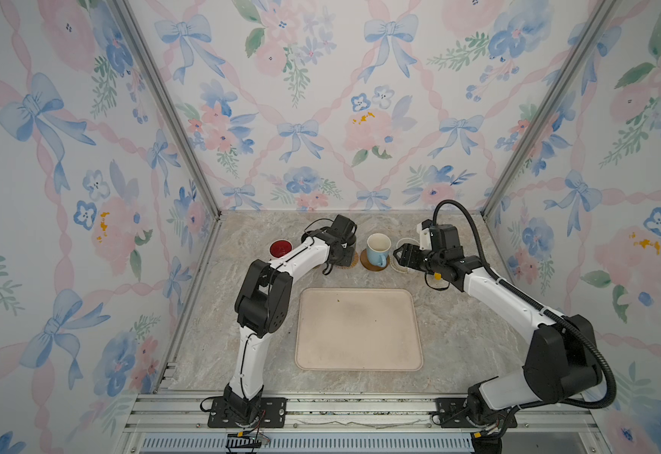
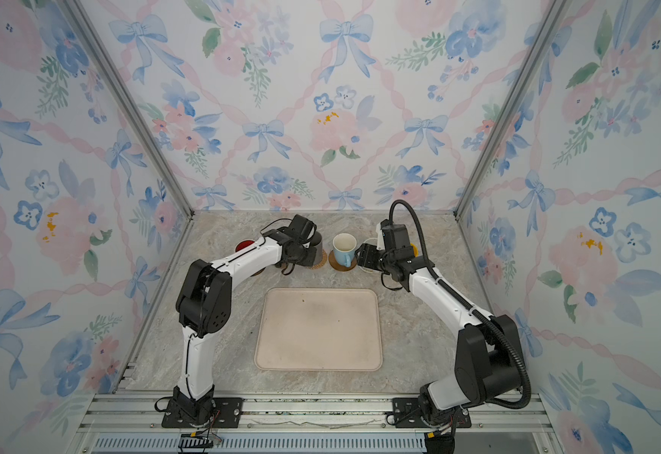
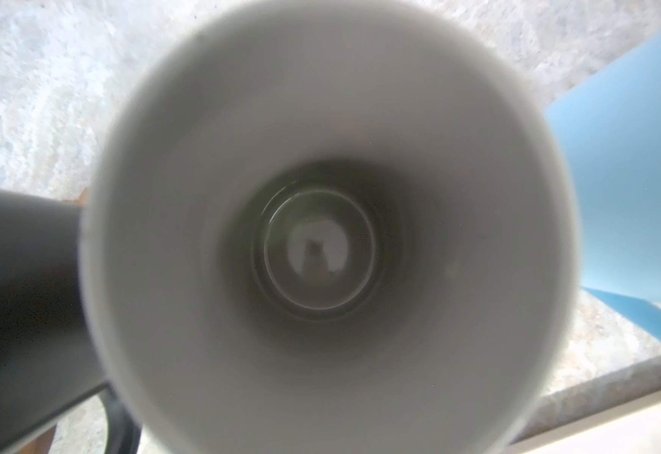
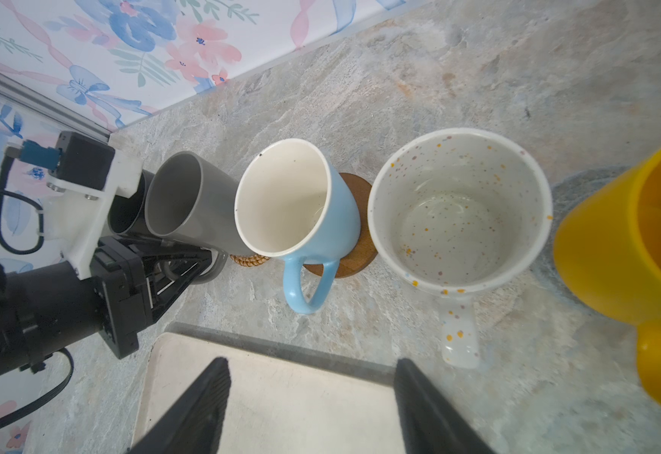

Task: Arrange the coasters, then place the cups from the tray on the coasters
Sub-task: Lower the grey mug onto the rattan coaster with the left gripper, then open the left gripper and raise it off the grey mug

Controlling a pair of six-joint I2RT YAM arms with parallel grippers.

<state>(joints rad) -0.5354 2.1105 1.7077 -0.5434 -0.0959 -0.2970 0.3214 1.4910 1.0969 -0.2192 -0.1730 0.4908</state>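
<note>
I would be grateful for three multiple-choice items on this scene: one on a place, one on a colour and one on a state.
1. What does the light blue mug stand on?
A. a folded cloth
B. a dark brown coaster
C. a saucer

2. In both top views, what colour is the inside of the leftmost mug in the row?
A. green
B. red
C. yellow

3. How is the right gripper?
A. open and empty
B. shut on a spoon
C. shut on a cloth

Answers:
1 B, the brown disc shows under the mug.
2 B, its inside shows red from above.
3 A, the right wrist view shows its jaws wide apart with nothing between them.
</note>
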